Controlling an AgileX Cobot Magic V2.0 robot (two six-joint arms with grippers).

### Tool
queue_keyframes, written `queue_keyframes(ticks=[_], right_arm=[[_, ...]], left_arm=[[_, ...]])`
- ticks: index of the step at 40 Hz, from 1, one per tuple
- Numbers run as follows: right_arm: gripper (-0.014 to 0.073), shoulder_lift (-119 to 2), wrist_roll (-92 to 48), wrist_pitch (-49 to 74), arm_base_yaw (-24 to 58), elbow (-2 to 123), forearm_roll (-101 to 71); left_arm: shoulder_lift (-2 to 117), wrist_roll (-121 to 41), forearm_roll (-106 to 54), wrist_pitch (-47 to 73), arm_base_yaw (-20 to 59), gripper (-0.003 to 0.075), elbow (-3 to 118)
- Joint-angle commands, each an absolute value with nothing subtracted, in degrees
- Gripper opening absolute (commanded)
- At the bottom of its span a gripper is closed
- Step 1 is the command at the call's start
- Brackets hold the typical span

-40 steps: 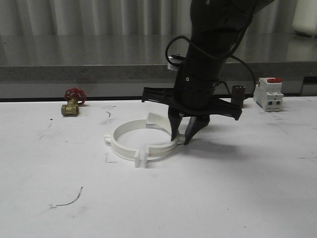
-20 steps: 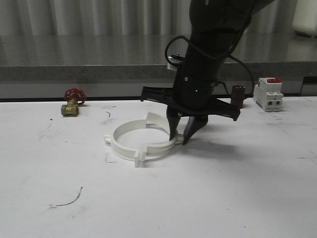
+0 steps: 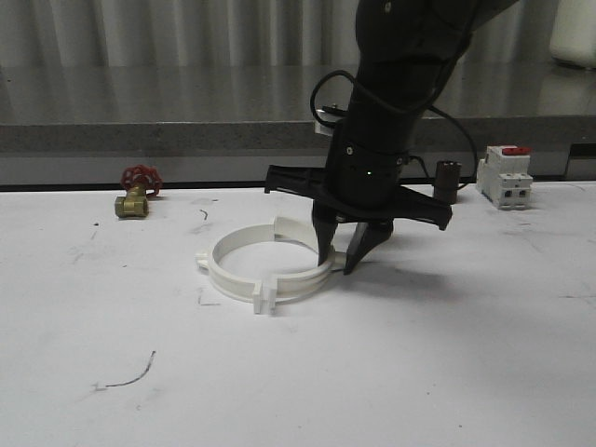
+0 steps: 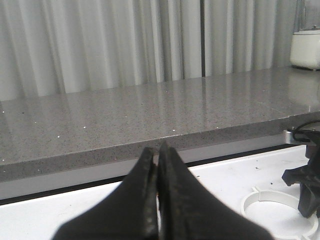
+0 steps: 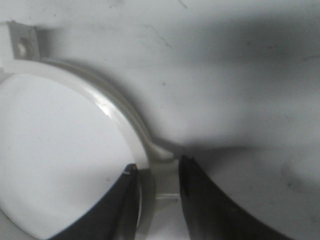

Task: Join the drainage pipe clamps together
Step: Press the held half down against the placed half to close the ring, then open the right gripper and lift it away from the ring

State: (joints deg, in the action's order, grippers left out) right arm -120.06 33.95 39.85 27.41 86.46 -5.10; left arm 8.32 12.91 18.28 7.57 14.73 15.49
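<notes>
Two white drainage pipe clamps lie on the white table as a wide ring, a left half and a right half with their ends meeting at the front and back. My right gripper (image 3: 341, 261) comes down on the ring's right side, one finger inside the band and one outside. The right wrist view shows the curved band (image 5: 120, 120) and the gripper (image 5: 156, 172) partly open around it. In the left wrist view my left gripper (image 4: 157, 152) is shut with nothing in it, off to the ring's (image 4: 260, 197) left.
A brass valve with a red handle (image 3: 136, 193) sits at the back left. A white breaker with a red top (image 3: 505, 176) and a small dark cylinder (image 3: 448, 180) stand at the back right. A grey counter ledge (image 3: 186, 135) bounds the far side.
The right gripper and the ring have stayed in place on the table. The gripper has opened a little on the ring's right side.
</notes>
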Motion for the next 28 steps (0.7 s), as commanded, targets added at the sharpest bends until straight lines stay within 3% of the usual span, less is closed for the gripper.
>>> queue_keyframes(ticks=[1, 28], right_arm=[[0.0275, -117.5, 34.0, 40.4, 27.3, 87.6, -4.8], [0.0291, -117.5, 35.3, 38.6, 27.2, 87.6, -9.0]], left_arm=[[8.9, 12.9, 18.4, 2.7, 14.8, -0.0020, 17.0], [8.9, 12.9, 18.4, 2.7, 14.8, -0.0020, 17.0]])
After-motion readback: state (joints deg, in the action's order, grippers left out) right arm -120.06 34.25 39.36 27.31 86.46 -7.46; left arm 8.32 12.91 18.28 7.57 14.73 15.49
